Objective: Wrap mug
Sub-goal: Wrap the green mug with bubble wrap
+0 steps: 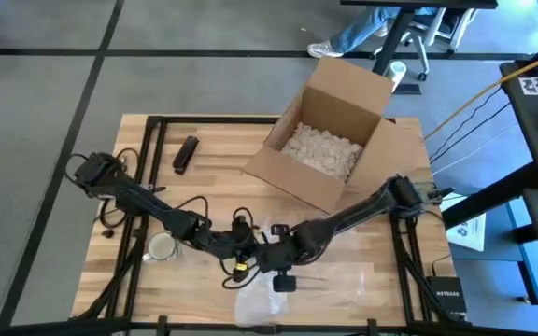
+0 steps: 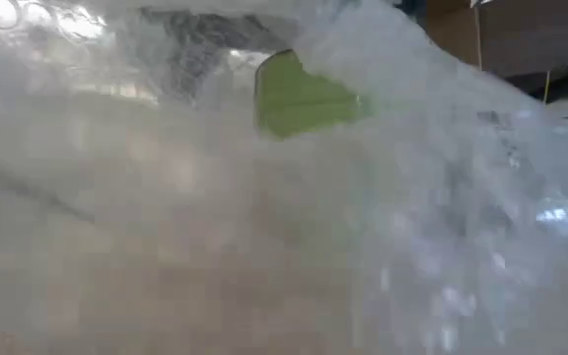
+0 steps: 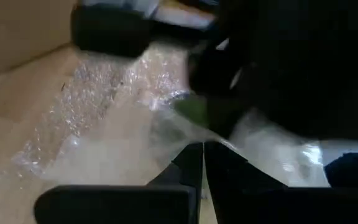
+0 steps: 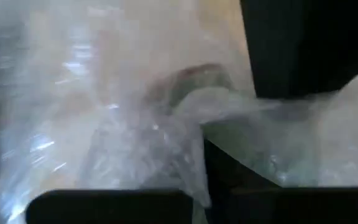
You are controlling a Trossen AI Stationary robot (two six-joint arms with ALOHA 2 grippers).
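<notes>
Early stage. Mug (image 1: 161, 246) sits bare at lower left of the high view, well apart from the bubble wrap (image 1: 278, 291) at lower centre. Left gripper (image 1: 243, 265) and right gripper (image 1: 274, 264): fingers pinched closed on the wrap edge. Wrapping all left.

Bubble wrap (image 2: 166, 227) fills nearly the whole low view, close to the lens and blurred, with bright glints at the upper left and lower right. A green patch (image 2: 304, 97) shows through it near the top centre; what it belongs to cannot be told. A brown surface (image 2: 521, 39) is visible beyond the wrap at the upper right.
</notes>
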